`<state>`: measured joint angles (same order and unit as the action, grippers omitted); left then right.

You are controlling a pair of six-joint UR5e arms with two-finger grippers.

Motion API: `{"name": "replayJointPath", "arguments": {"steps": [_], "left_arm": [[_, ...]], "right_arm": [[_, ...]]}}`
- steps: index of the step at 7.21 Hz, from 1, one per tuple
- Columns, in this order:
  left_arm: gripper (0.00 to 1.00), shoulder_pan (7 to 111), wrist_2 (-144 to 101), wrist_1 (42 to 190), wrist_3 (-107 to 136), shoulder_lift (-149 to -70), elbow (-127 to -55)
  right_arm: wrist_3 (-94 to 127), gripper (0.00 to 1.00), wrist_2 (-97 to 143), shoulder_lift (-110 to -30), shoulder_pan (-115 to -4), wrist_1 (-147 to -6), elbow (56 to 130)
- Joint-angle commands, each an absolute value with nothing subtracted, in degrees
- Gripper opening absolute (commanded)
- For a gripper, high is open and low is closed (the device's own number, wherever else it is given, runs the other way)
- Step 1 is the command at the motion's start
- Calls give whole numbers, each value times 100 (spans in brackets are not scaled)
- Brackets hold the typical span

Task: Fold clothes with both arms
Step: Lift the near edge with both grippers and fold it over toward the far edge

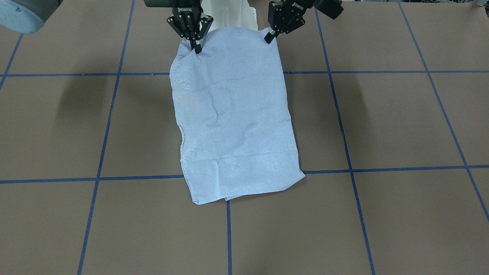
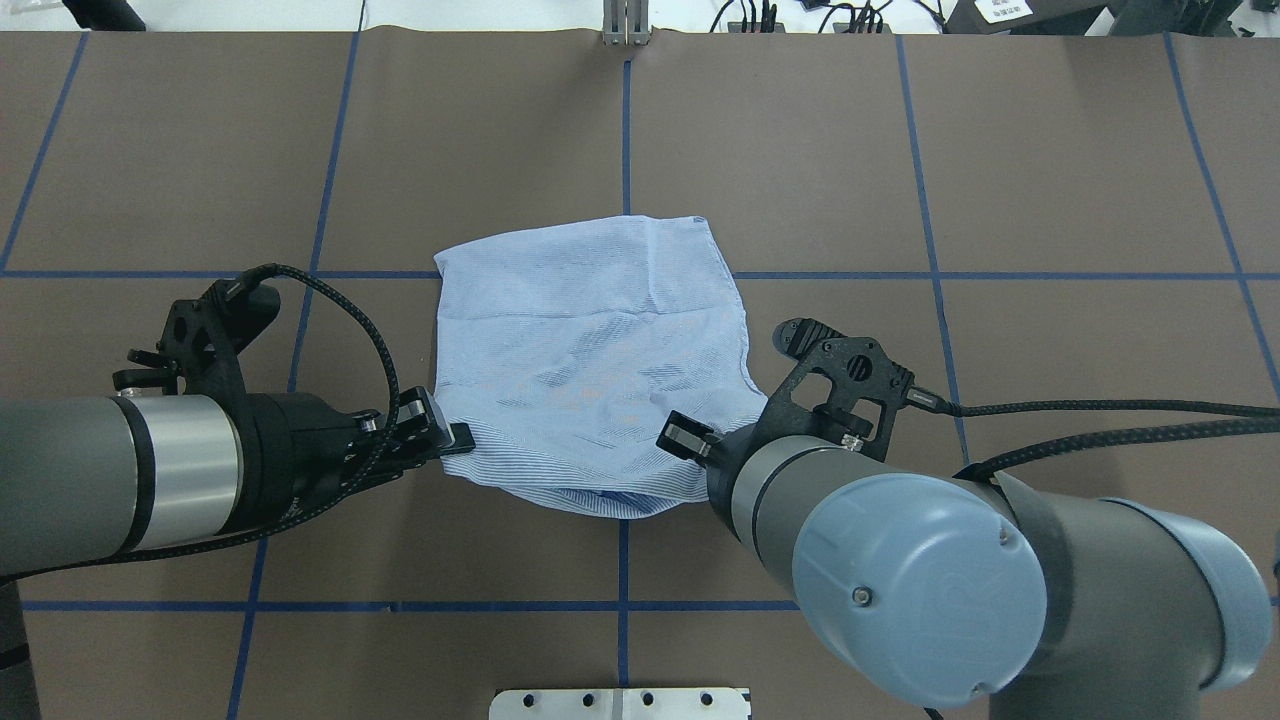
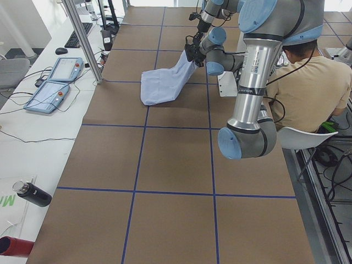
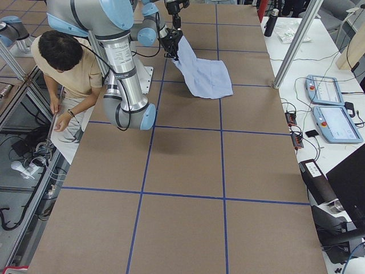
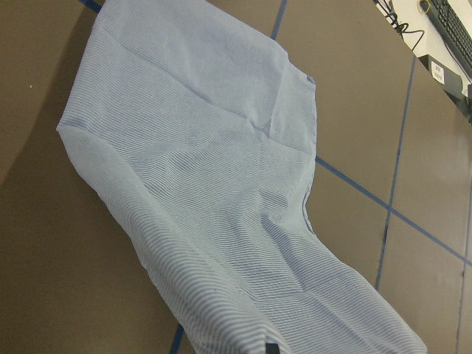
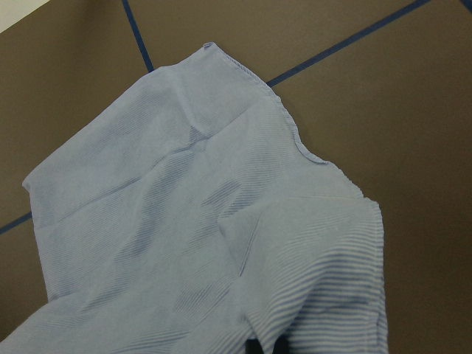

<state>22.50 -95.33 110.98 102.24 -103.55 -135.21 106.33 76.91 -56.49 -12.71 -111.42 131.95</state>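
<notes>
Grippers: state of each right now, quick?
Left gripper: closed, pinching a raised corner of the shirt.
Right gripper: closed, pinching the shirt's other raised corner.

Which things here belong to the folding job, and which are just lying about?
Job: shirt, gripped by the left pincer and right pincer.
Lying about: black bottle, keyboard, mouse.

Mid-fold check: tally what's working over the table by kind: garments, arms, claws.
Garments: 1, the shirt
Arms: 2, the left arm and the right arm
Claws: 2, the left claw and the right claw, each pinching the shirt
Total: 5
</notes>
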Motion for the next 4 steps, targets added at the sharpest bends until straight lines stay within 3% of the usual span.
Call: {"name": "replayJointPath", "arguments": {"steps": [1,4], "left_arm": [[0,2276,-9633,10645,10134,-10799,-13118],[0,3064,-9598,10644,9460,-11302,-12008]], "right_arm": [[10452,0,7673,-5555,-1579,-11033,12644],[9908,0,7673,-5020,-2318,-9478,10911]]}}
